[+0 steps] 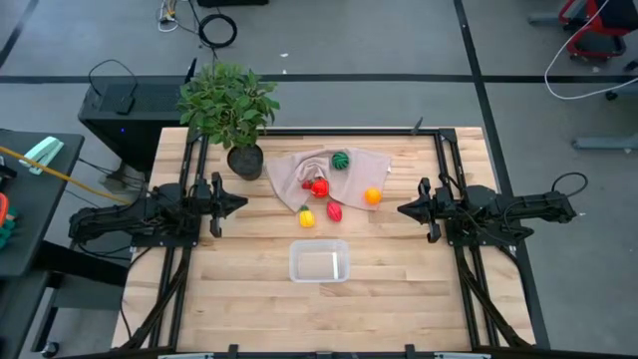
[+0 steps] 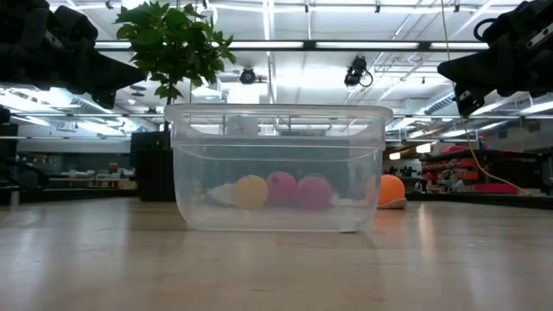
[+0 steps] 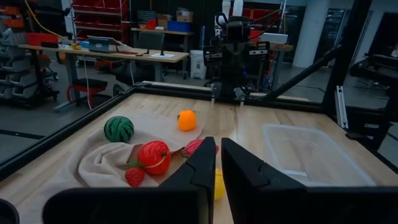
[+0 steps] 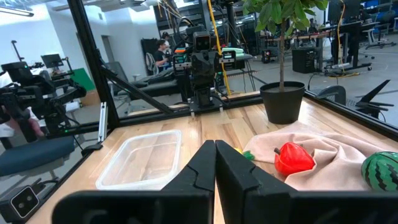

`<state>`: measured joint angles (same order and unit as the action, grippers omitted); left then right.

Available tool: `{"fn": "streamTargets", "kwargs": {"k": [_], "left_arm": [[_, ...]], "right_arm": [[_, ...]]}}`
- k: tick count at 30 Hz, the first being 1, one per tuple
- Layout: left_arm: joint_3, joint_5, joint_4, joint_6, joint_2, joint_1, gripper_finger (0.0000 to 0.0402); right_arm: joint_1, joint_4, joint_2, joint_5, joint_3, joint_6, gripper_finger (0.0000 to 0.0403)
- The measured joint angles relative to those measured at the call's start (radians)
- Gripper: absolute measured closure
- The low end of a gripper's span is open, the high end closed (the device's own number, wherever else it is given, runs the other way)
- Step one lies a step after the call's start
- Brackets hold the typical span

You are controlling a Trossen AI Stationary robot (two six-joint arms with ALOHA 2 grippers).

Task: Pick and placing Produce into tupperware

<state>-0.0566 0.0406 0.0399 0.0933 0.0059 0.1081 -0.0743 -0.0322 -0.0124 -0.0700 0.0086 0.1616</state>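
The produce lies mid-table in the high view. The dark green round piece [image 1: 341, 160] and a red piece [image 1: 319, 186] rest on a beige cloth [image 1: 299, 172]. The yellow piece [image 1: 306, 216], the other red piece [image 1: 334, 211] and the orange piece [image 1: 372, 196] sit at the cloth's near edge. The clear tupperware [image 1: 319, 262] stands on the wood nearer than these, with nothing in it. My left gripper [image 1: 242, 202] hovers shut to the left of the produce. My right gripper [image 1: 401, 209] hovers shut to its right. Both point inward and touch nothing.
A leafy potted plant [image 1: 234, 110] stands at the table's far left, beside the cloth. A black frame rail [image 1: 329, 131] runs along the far edge and down both sides. Bare wood lies around the tupperware. The low view looks through the tupperware wall [image 2: 276, 164].
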Motion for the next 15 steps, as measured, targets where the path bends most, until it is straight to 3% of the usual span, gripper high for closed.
{"fn": "streamTargets", "kwargs": {"k": [15], "left_arm": [[0.0,0.0,-0.049,0.052,0.0,0.0,0.0375]], "right_arm": [[0.0,-0.001,0.0,0.0,0.0,-0.003,0.0386]]}}
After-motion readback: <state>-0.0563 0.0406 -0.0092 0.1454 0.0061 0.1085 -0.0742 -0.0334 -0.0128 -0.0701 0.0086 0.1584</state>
